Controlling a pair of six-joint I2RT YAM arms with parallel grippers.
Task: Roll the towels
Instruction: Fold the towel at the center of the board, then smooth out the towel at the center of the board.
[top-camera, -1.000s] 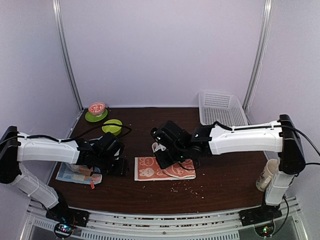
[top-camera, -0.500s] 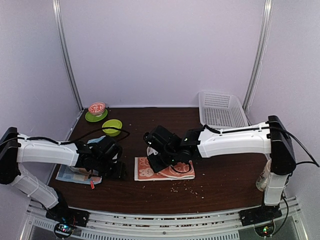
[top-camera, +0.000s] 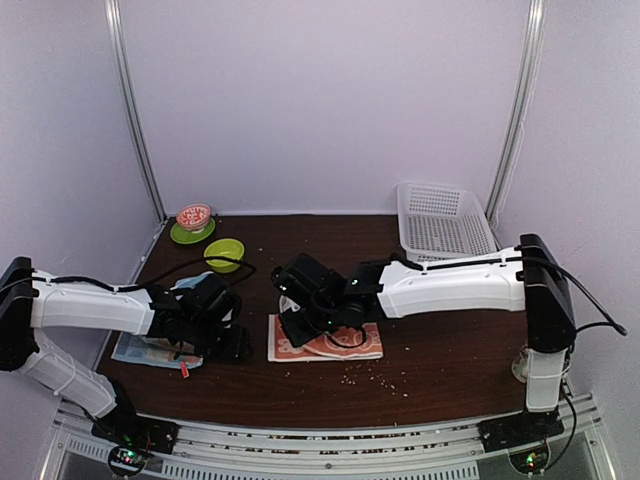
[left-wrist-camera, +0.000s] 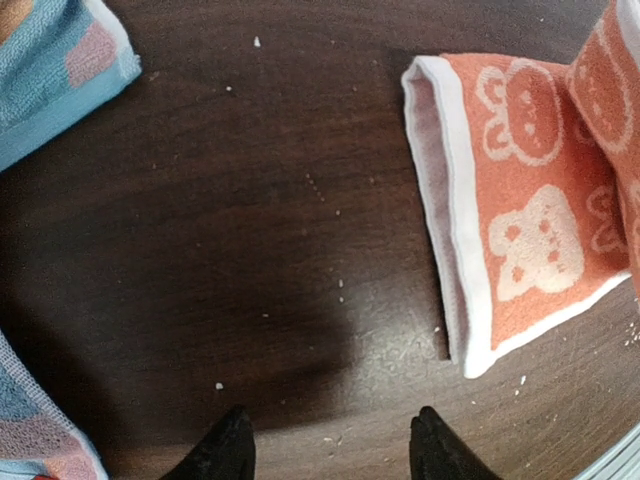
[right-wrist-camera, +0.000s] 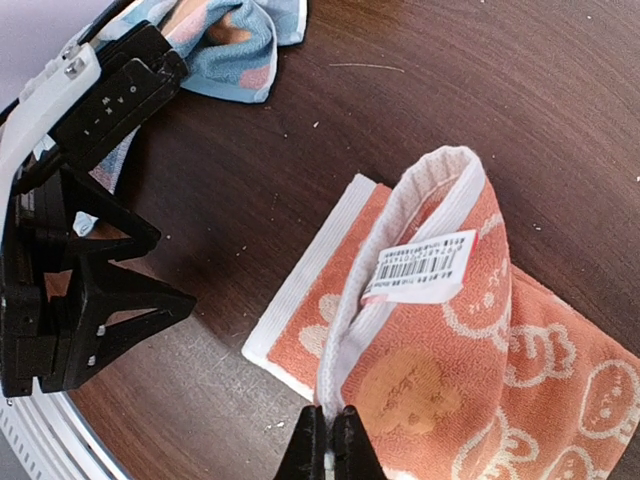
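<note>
The right gripper (right-wrist-camera: 330, 425) is pressed together on a lifted fold of the small orange terry towel with white cartoon animals (right-wrist-camera: 500, 340). It pinches the white-hemmed edge so that it arches over the flat layer below. A white barcode label (right-wrist-camera: 420, 265) shows on that raised hem. This towel lies near the middle of the dark brown wooden worktop (left-wrist-camera: 250, 200). The left gripper (left-wrist-camera: 330, 435) hangs spread, holding nothing, above bare wood between the orange towel and the light-blue polka-dot towel (left-wrist-camera: 50, 60), which lies at the worktop's left side.
</note>
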